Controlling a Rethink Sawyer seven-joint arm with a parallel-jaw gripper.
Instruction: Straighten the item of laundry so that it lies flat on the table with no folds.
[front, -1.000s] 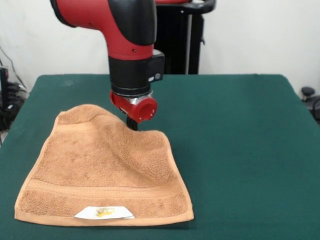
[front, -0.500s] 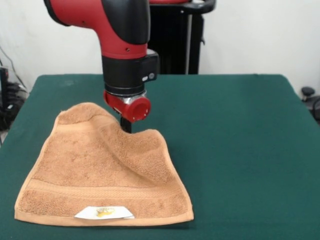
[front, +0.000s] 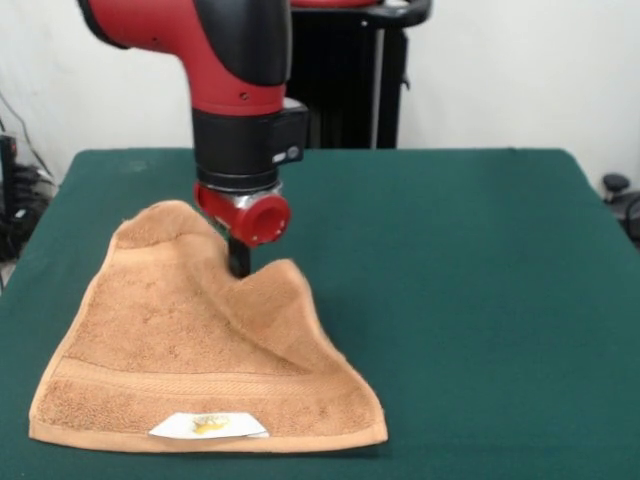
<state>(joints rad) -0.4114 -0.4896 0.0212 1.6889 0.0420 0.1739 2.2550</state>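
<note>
Front view: orange-tan towel (front: 200, 345) on the green surface (front: 470, 300), in its left part, near edge close to the surface's front edge. White label w/ yellow mark (front: 208, 426) sits on the towel's near border band. Towel's far edge is notched inward; a raised ridge runs from the notch toward the near-right corner. Gripper (front: 238, 262) sits at that notch, touching the cloth; black fingers visible below the red wrist, closed.
</note>
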